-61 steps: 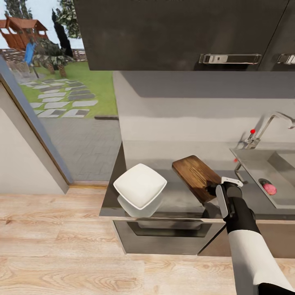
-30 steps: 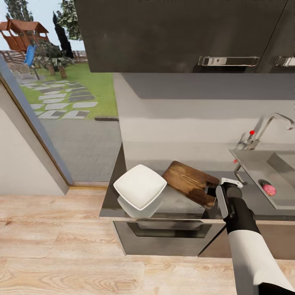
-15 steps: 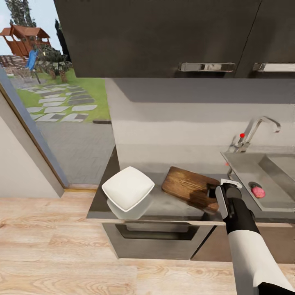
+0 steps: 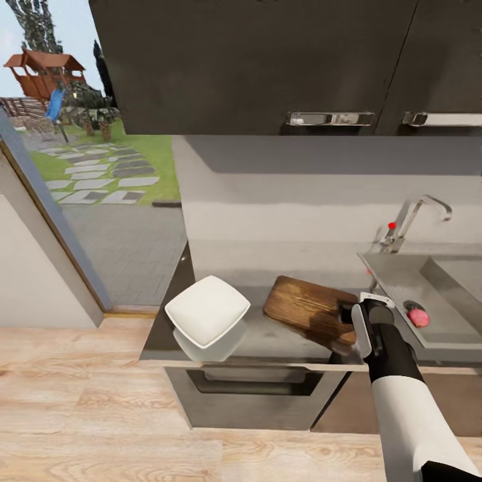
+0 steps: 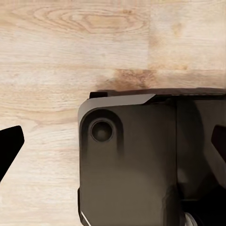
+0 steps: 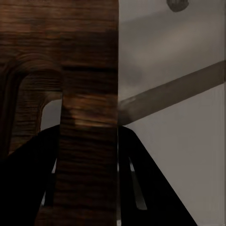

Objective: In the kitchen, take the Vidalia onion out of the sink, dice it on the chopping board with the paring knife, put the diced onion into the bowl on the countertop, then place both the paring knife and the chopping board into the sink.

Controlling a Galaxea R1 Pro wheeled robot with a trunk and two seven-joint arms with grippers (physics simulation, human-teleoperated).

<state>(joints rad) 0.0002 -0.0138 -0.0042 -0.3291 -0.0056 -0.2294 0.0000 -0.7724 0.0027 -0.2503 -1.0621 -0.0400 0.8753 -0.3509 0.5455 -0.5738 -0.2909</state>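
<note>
The dark-brown chopping board (image 4: 304, 306) lies across the grey countertop (image 4: 268, 341) with my right gripper (image 4: 347, 320) shut on its handle end. In the right wrist view a strip of the board (image 6: 87, 94) runs between the two dark fingers (image 6: 150, 188), beside its slot hole. The white square bowl (image 4: 207, 311) stands just left of the board. The pinkish Vidalia onion (image 4: 418, 317) rests in the sink (image 4: 402, 278) near the drain. The slim dark shape with a red end (image 4: 370, 276) at the sink's left edge is the tap's reflection in the worktop. My left gripper (image 5: 114, 143) is open over the floor.
The chrome tap (image 4: 410, 219) with a red dot rises behind the sink. Dark wall cabinets (image 4: 268, 60) hang over the counter. An oven front (image 4: 248, 388) sits below the worktop. A glass door (image 4: 80, 201) to the garden stands at the left, and wooden floor (image 4: 87, 402) lies in front.
The board's far end has swung left towards the bowl while my right gripper kept hold of it. The camera has shifted, so the whole scene sits further left.
</note>
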